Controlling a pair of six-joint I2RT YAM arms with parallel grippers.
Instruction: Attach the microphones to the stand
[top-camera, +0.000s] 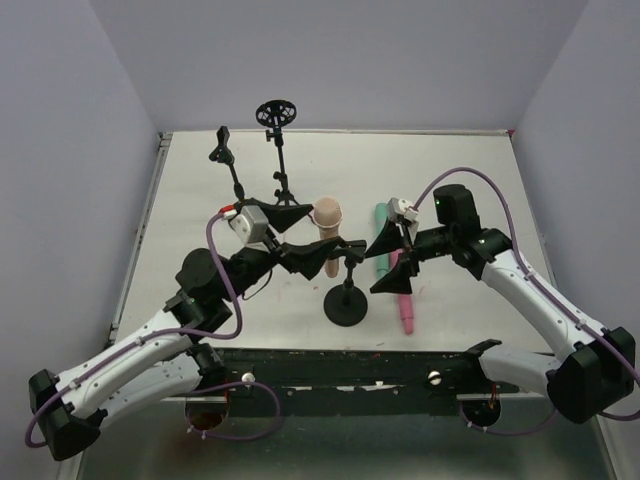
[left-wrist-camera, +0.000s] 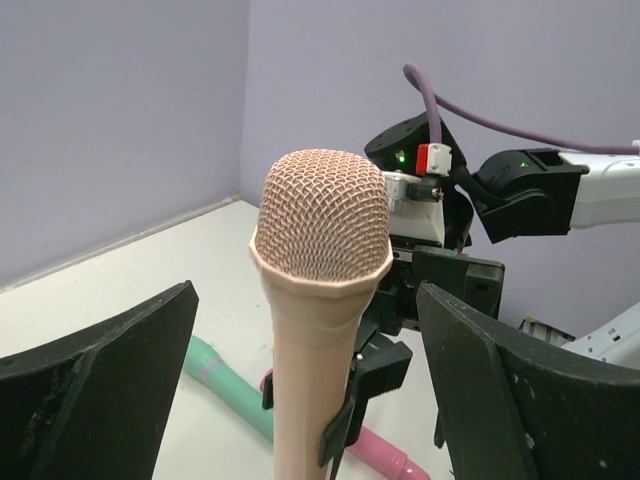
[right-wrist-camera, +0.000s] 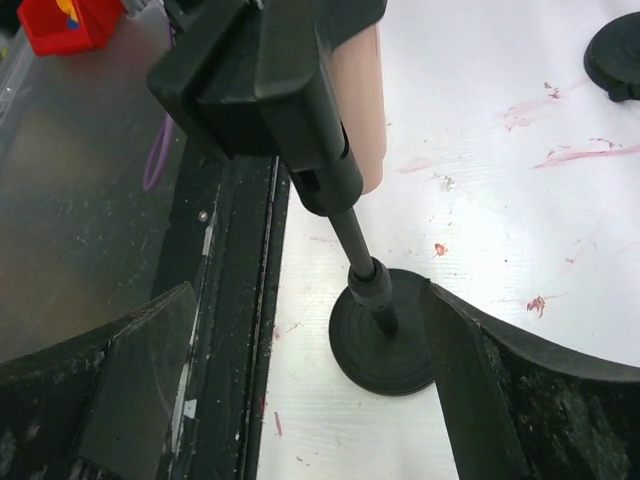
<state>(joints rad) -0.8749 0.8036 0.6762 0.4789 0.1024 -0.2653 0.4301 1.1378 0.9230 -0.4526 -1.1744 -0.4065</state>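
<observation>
The peach-beige microphone (top-camera: 326, 215) stands upright, held in the black clip (left-wrist-camera: 368, 385) of the near stand (top-camera: 346, 303). My left gripper (left-wrist-camera: 305, 292) is open, its fingers on either side of the microphone's handle and apart from it. My right gripper (right-wrist-camera: 310, 295) is also open, pointing at the stand's pole (right-wrist-camera: 356, 243) above its round base (right-wrist-camera: 385, 348) without touching it. The teal-green microphone (top-camera: 381, 240) and the pink microphone (top-camera: 405, 305) lie on the table beside the stand, under the right gripper (top-camera: 386, 258).
Two more black stands rise at the back left, one with a clip (top-camera: 221, 146) and one with a round ring holder (top-camera: 276, 110). The table's dark front rail (right-wrist-camera: 235, 300) runs close to the near stand's base. Pale lavender walls enclose the white table (top-camera: 470, 180).
</observation>
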